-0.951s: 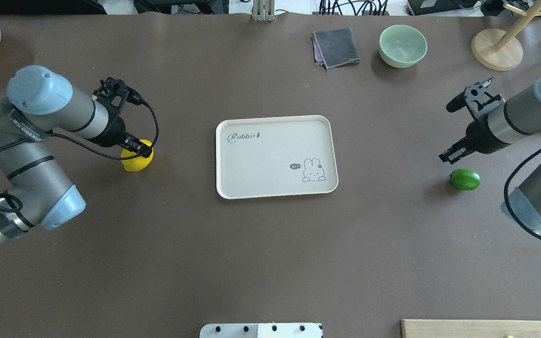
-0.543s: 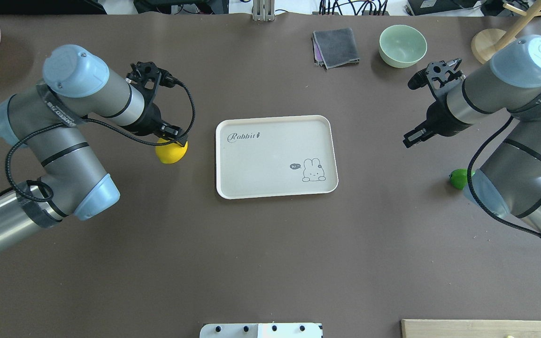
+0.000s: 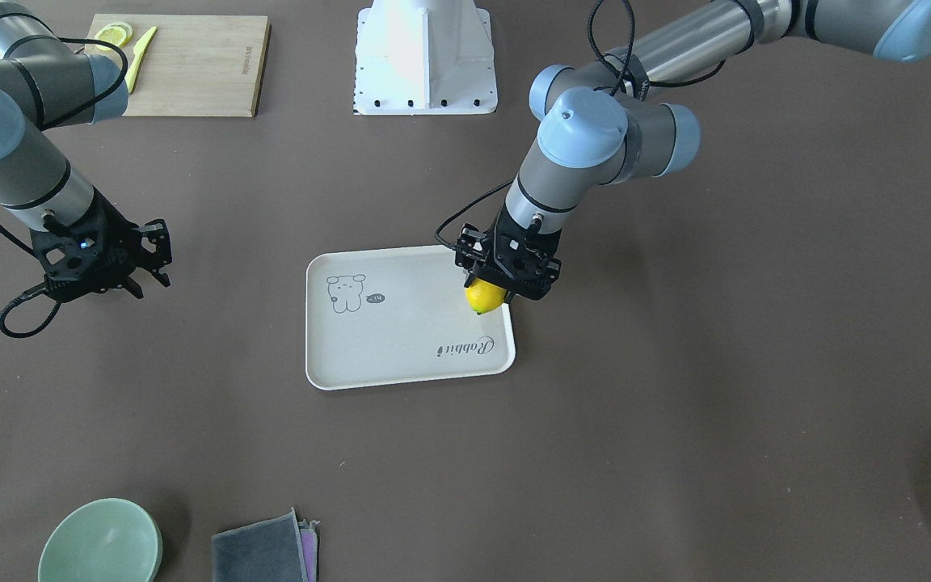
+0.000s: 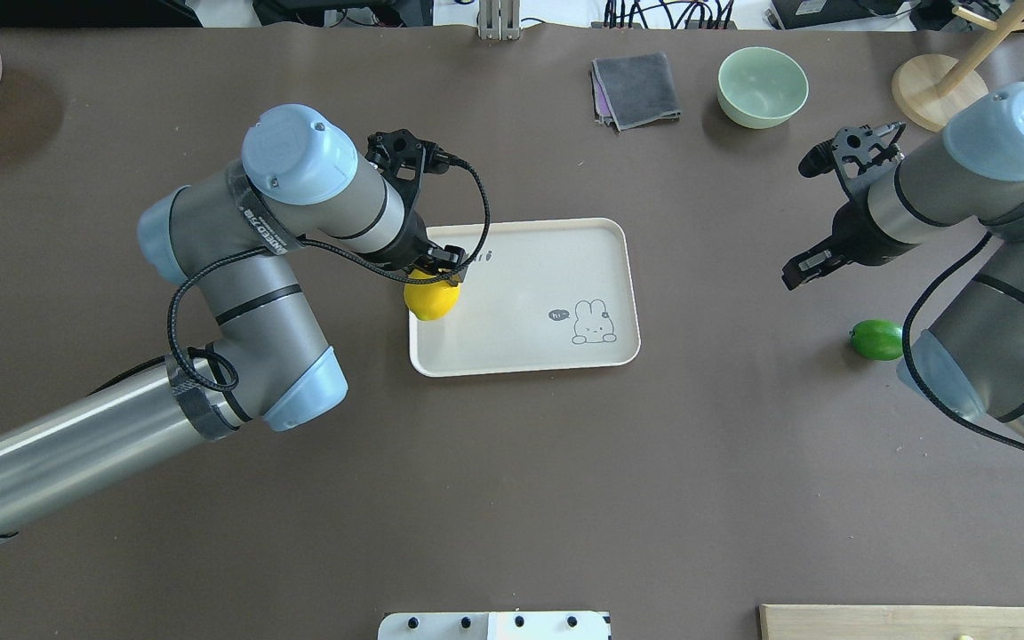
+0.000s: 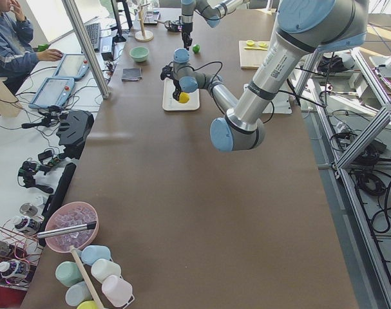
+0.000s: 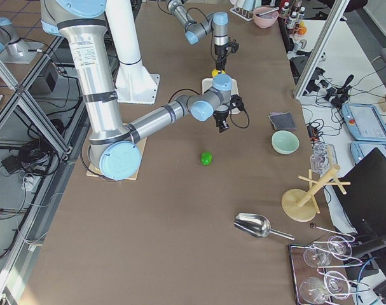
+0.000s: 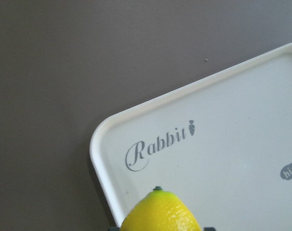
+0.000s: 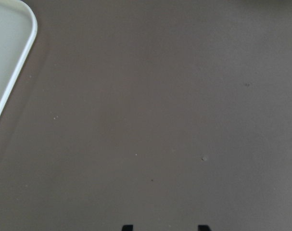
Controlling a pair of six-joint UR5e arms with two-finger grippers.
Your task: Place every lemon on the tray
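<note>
Yellow lemon [image 4: 432, 300] sits clamped between the closed jaws of the left gripper [image 4: 437, 283], raised over the left rim of the tray [image 4: 521, 267] by the "Rabbit" script [image 7: 160, 147], open tray floor beyond it. The green lemon [image 4: 876, 340] lies on the brown table [image 4: 512, 498], well apart from the tray's right rim, beside the right arm [image 4: 965, 178]. The right gripper [image 4: 804, 269] hovers near it over tabletop, jaws parted, holding nothing.
</note>
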